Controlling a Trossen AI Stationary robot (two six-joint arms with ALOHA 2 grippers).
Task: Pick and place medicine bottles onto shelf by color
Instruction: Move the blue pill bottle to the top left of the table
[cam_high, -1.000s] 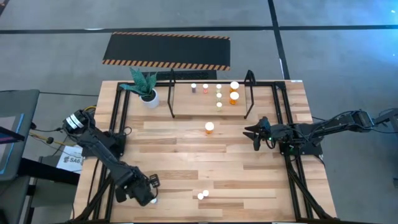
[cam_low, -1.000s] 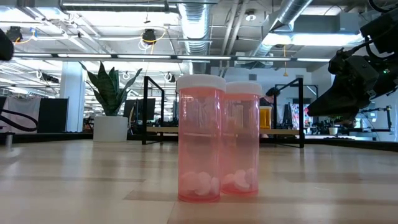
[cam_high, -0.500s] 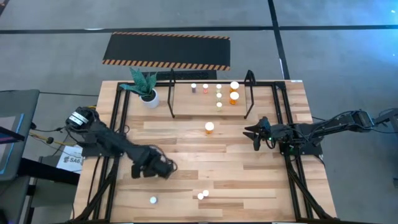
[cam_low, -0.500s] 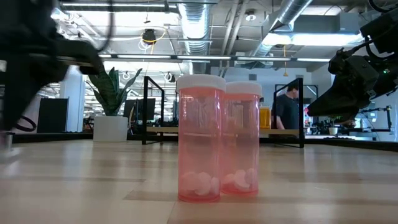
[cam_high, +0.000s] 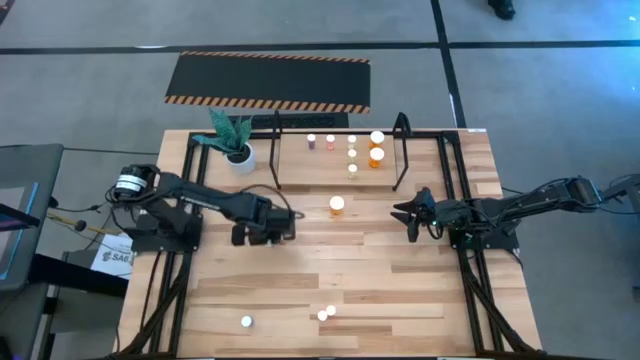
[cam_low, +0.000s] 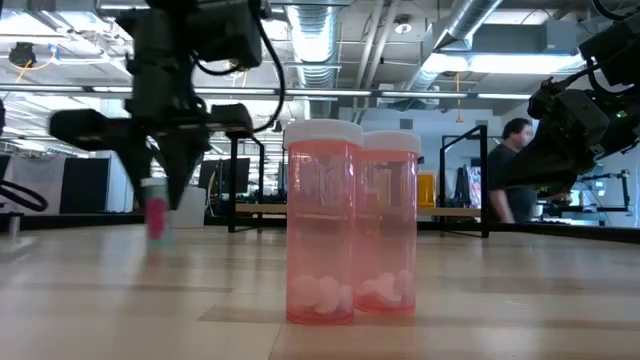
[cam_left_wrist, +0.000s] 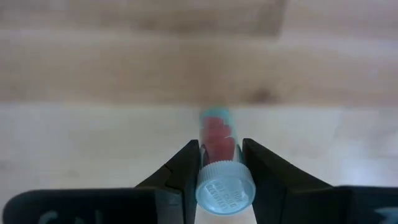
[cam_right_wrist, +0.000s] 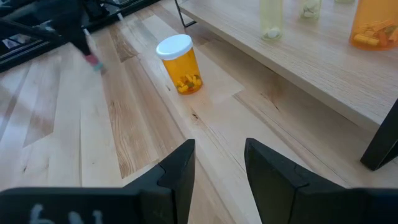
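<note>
Pink bottle (cam_left_wrist: 217, 140) clamped in left tool (cam_left_wrist: 221, 163), right tool (cam_right_wrist: 219, 163) apart, idle.

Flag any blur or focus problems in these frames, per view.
Low view: left gripper and its pink bottle smear with motion; the two near pink bottles stay sharp. Left wrist view: bottle cap sharp, table blurred. Right wrist view: left arm smeared.

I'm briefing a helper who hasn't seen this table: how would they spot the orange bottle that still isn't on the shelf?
Find the shelf at the table's far edge, beside the plant. Just in front of it, on bare wood between the two arms, one orange bottle stands upright. It stands alone, unlike the bottles lined up on the shelf, the pink pair at the near edge, and the pink bottle in the left tool.
</note>
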